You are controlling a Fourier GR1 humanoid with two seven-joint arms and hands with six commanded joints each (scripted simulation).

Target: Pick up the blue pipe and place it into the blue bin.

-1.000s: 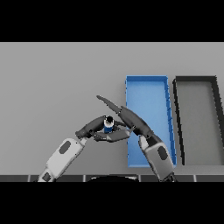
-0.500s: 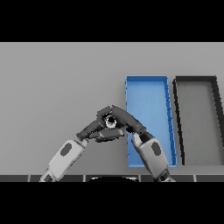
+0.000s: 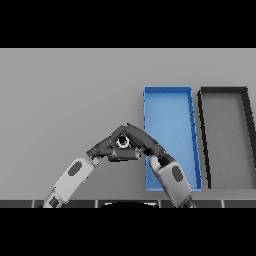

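Both hands have closed in: left hand and right hand fingers pinch the blue pipe; a loose squeeze could drop it short of the blue bin at 3 o'clock.

Blue pipe mostly hidden between both hands; blue bin near edge partly hidden behind right forearm.

Both hands meet just left of the blue bin: the left hand and right hand close their fingers around the blue pipe, beside a dark bin.
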